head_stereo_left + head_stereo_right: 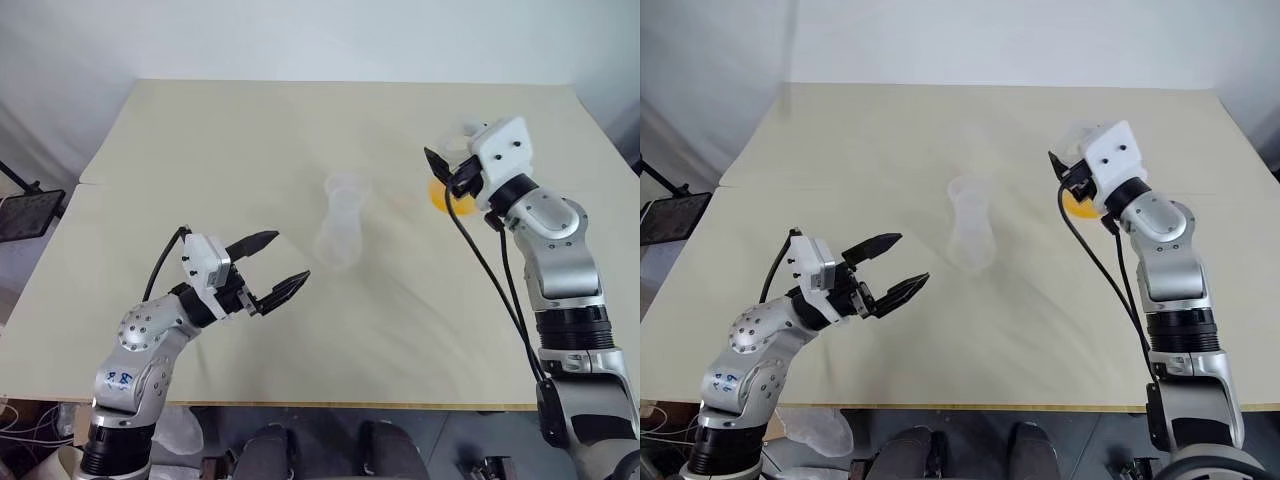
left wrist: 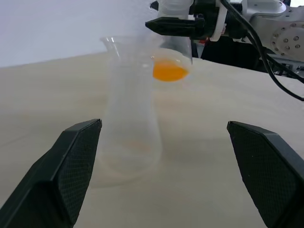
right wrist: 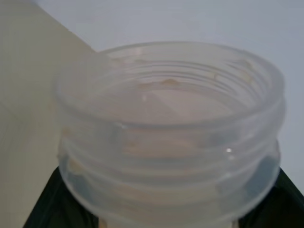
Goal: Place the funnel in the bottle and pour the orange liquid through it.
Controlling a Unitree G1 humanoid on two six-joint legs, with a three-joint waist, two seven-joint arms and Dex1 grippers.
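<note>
A: So, count? One cream tabletop [image 1: 250,140], one whitish translucent tall bottle [image 1: 343,222] upright mid-table, two grippers.
B: Left gripper [image 1: 279,267] w/ fingers spread wide, empty, near bottle. Right gripper [image 2: 176,24] pinches a clear threaded-mouth container [image 3: 168,128], lifted.
A: Left wrist cam adds?
B: Orange liquid [image 2: 169,71] pooled in that container's base, beyond bottle.

Two grippers [image 1: 278,268] [image 1: 437,165], one flask [image 1: 343,222], one bottle [image 3: 171,133].
</note>
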